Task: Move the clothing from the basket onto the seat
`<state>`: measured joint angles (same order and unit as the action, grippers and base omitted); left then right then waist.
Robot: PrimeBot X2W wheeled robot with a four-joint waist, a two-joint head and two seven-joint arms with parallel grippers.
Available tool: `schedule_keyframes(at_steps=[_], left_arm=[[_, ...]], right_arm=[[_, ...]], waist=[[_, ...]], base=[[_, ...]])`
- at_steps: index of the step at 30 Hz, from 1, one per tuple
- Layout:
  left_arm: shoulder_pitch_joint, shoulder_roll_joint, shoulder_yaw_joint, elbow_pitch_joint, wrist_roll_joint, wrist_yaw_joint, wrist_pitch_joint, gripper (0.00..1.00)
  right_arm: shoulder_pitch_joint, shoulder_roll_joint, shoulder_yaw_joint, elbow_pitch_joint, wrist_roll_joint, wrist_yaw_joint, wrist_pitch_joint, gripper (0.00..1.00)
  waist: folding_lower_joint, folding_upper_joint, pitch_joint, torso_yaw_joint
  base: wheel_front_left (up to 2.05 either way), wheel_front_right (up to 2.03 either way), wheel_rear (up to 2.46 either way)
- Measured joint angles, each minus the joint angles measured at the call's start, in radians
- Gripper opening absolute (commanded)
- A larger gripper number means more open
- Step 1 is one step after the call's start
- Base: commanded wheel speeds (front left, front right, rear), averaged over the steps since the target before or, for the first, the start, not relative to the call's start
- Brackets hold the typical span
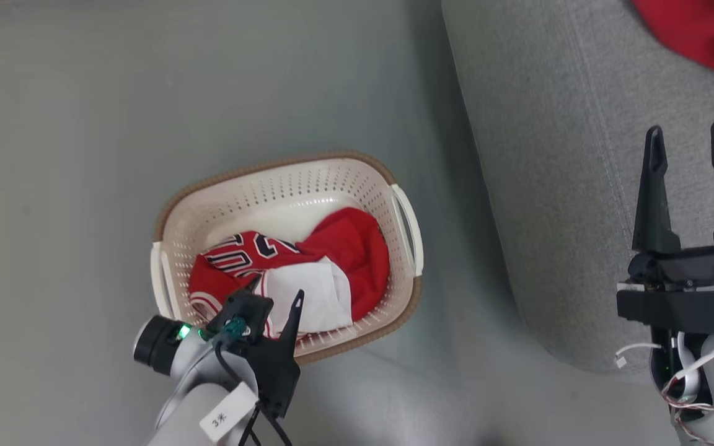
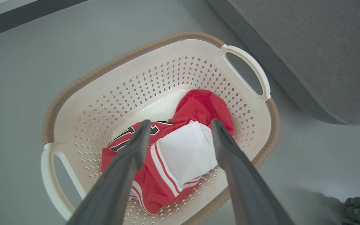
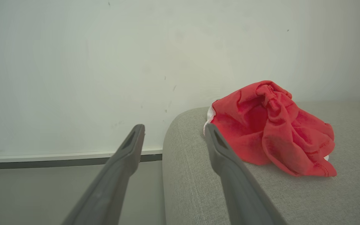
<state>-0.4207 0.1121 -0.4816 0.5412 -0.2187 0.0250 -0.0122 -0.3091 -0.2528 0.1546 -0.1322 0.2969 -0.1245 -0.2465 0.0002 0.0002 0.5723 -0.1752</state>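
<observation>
Clothing (image 2: 167, 165) lies heaped in the basket (image 1: 282, 186), pushed toward the near wall and the handle side that faces the seat (image 1: 555, 186). A second piece, a plain red garment (image 3: 270, 131), sits on top of the seat close to its rounded corner. The basket stands on the floor (image 1: 84, 124), near the seat's side but apart from it, with a strip of floor between them. The far half of the basket's bottom is bare, and bare floor stretches away on its other sides. A pale wall (image 3: 89, 62) rises behind the seat's corner.

The left tool (image 2: 180, 123) reaches down over the basket's near rim with its two fingers spread wide, one on each side of a white panel in the heap. Nothing is pinched between them, and I cannot tell whether the tips touch the cloth. The right tool (image 1: 687, 129) hangs over the seat's edge, fingers spread wide and holding nothing, apart from the plain red garment.

The heap is a crumpled red jersey (image 1: 239, 257) with dark navy numerals outlined in white. Its folded white panel is edged in red and white stripes, and plain red cloth is bunched at the end toward the seat. The plain red garment is crumpled too, with a sliver of white trim at one edge.
</observation>
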Motion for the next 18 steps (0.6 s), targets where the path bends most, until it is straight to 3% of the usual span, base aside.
schedule_keyframes(at_steps=[18], left_arm=[[-0.206,0.049,0.004,0.103,0.055,0.001,0.065,1.00]], right_arm=[[-0.135,0.019,0.000,-0.054,0.000,0.002,-0.002,1.00]], waist=[[0.0000,0.0000,0.240,-0.055]], base=[[0.00,0.00,0.00]])
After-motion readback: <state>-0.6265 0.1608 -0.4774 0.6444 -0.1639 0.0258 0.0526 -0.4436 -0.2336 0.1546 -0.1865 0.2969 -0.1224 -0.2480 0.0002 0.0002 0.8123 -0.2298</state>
